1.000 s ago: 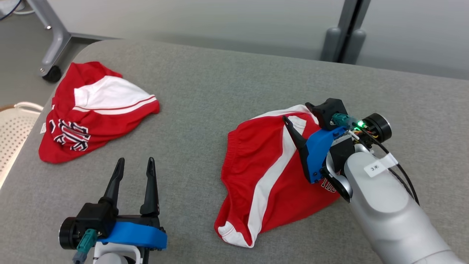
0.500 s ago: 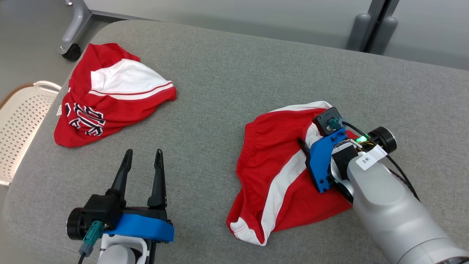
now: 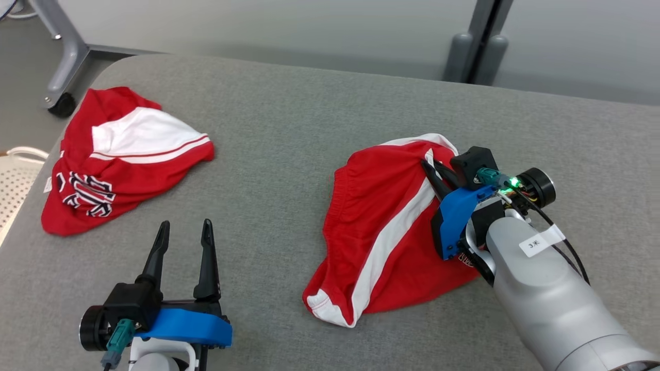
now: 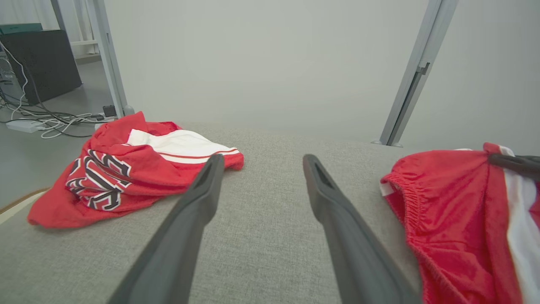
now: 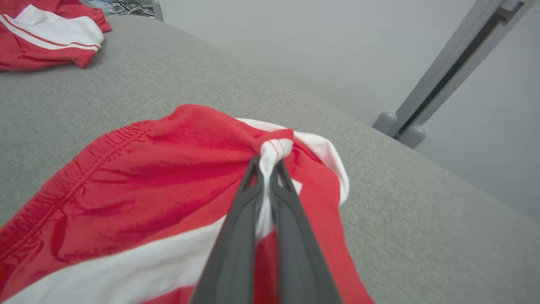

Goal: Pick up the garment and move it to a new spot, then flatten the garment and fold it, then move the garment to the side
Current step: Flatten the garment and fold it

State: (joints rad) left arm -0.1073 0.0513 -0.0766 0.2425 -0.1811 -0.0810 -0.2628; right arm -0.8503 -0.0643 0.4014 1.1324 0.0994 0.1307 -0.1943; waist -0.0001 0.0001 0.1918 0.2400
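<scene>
On the right half of the grey fabric surface (image 3: 289,129), the red-and-white shorts (image 3: 381,221) are lying crumpled, with the elastic waistband facing the robot's left. The right hand (image 3: 427,166) is reaching in from the right. Its two dark fingers are pressing together and pinching a bunched fold of red cloth and white stripe near the shorts' far edge, and the cloth is puckering around the fingertips. The left hand (image 3: 185,226) is hovering over bare surface well apart from the shorts, fingers spread and holding nothing. A second red garment (image 3: 118,165) with dark lettering is lying near the surface's far left corner.
</scene>
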